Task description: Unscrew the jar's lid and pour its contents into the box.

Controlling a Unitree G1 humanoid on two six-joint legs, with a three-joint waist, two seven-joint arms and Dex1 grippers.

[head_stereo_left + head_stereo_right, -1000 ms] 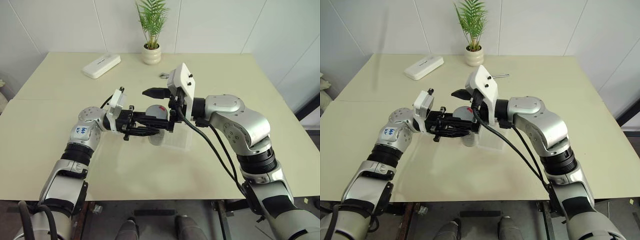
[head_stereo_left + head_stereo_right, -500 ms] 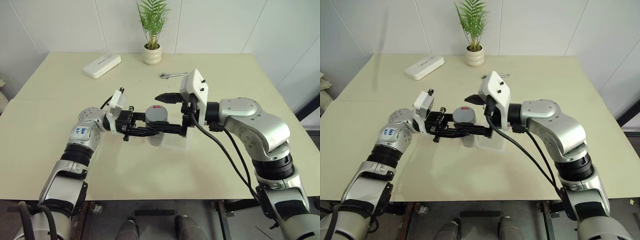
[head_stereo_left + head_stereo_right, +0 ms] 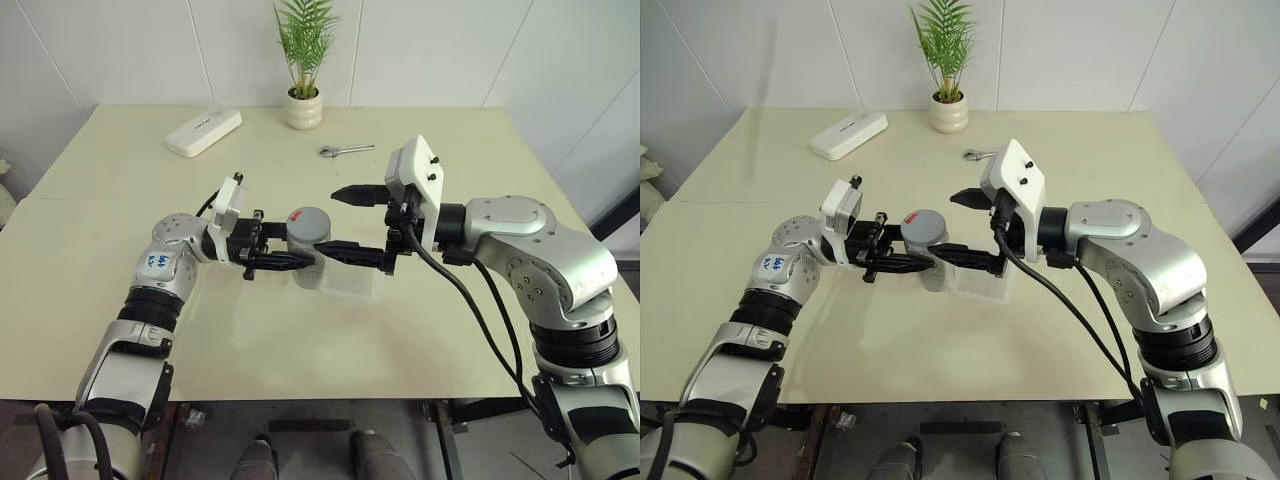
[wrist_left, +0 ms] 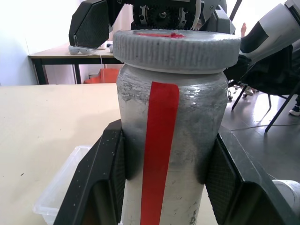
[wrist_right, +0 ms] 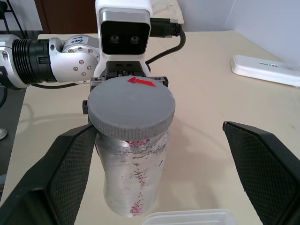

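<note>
Jar: upright, held above the table, over the near left edge of the box
Lid: grey, red mark, still on the jar
Left gripper: fingers clamped on the jar's body
Right gripper: jaws spread wide, empty, one finger either side of the lid without touching
Table: cream

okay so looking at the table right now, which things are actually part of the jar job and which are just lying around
Part of the job:
- jar, held by the left gripper
- lid, on the jar
- box, clear tray beside the jar
- right gripper, open near the lid

Just lying about:
- white case
- potted plant
- wrench
</note>
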